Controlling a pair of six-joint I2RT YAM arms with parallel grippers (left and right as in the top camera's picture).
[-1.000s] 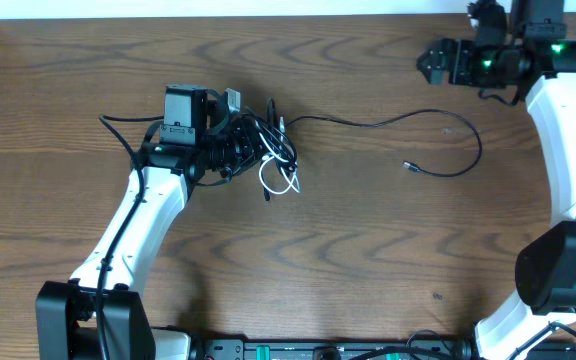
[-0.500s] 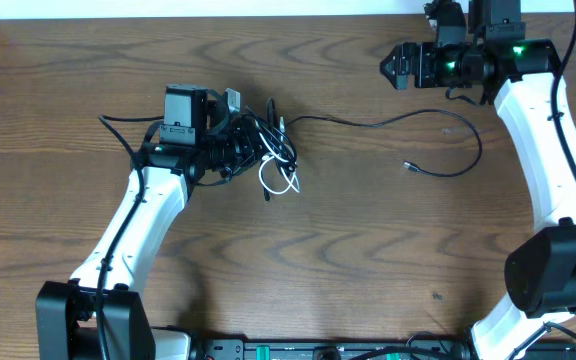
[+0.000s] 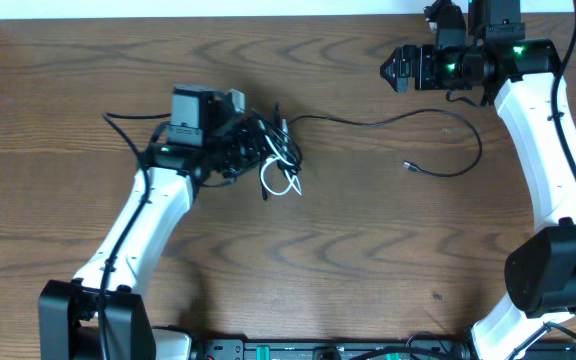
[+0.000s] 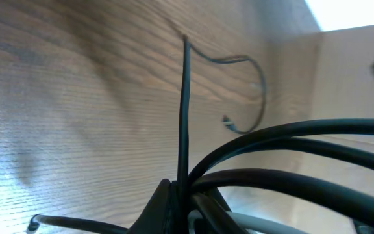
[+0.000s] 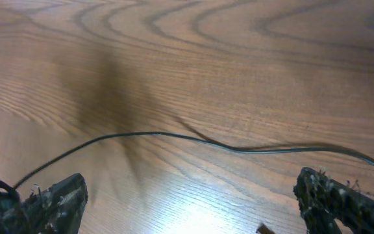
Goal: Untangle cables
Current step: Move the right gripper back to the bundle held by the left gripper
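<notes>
Cables [image 3: 268, 155]: thin, limp and light, bunched in a knot held above the desk [image 3: 368, 250] left of centre, with one black strand [image 3: 408, 120] trailing right. We judge a free strand beside the knot the best hold. Left fingers [image 4: 164, 205] are raised with the knot, apparently pinched on a strand. Right fingers [image 5: 57, 195] are spread wide and hover over the trailing strand.

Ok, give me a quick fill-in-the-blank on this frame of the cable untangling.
1. The left gripper is at the tangle of ___.
2. The right gripper hovers with its jaws ___, holding nothing.
3. One loop at the tangle's edge is ___, unlike the rest.
4. The long black cable trails toward the ___ arm's side, ending in a free plug.
Missing words: cables; open; white; right.
</notes>
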